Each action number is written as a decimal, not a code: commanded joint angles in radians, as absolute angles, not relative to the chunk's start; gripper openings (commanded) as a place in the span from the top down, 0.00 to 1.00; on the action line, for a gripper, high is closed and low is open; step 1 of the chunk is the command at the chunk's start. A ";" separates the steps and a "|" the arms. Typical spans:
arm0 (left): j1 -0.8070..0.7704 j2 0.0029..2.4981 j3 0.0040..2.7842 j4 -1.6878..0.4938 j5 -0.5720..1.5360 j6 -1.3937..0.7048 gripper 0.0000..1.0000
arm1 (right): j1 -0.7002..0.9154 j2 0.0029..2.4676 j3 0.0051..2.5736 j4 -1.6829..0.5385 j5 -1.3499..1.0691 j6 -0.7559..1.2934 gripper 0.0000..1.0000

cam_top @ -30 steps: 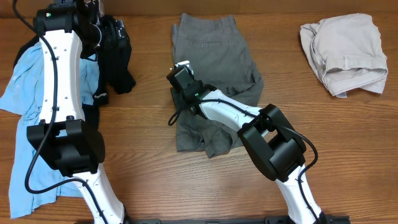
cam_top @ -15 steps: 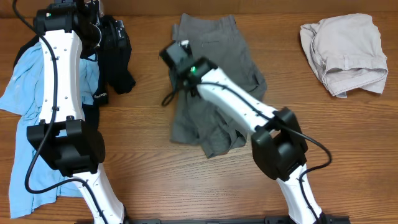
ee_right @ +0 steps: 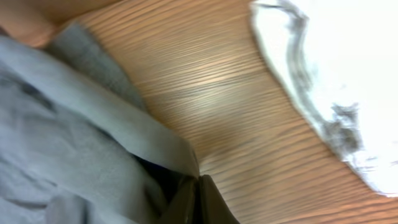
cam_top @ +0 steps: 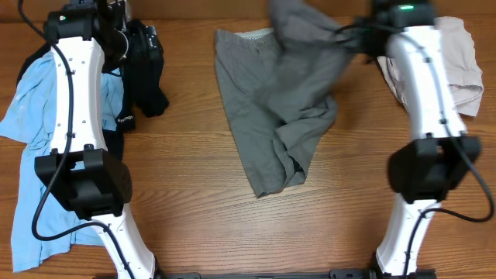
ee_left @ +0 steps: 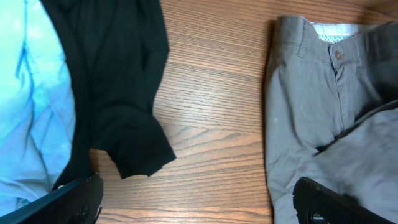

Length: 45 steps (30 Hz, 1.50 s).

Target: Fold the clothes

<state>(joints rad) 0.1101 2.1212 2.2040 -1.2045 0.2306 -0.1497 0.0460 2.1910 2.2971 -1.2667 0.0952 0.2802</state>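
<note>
Hauled rightward since a second ago, with left gripper [ee_left: 196, 198] splayed idle at eleven o'clock, keep the lifted leg of grey-olive shorts [cam_top: 267, 116] at twelve o'clock taut, clenched in right gripper [ee_right: 198, 186] at one o'clock, then lower it flat, hems aligned, clear of beige shorts [cam_top: 462, 66].

On table [cam_top: 178, 178] centre, shorts [cam_top: 263, 116]; shirt pile [cam_top: 23, 116] far left; second shorts [cam_top: 463, 58] far right.

No text, label or number legible in any view, one small white print on the black shirt [cam_top: 151, 85] — too tiny to read.
</note>
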 commanded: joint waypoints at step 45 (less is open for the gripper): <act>-0.267 2.611 2.123 -0.302 0.355 -0.113 0.78 | -0.130 2.130 2.312 -1.449 -0.455 -0.027 0.00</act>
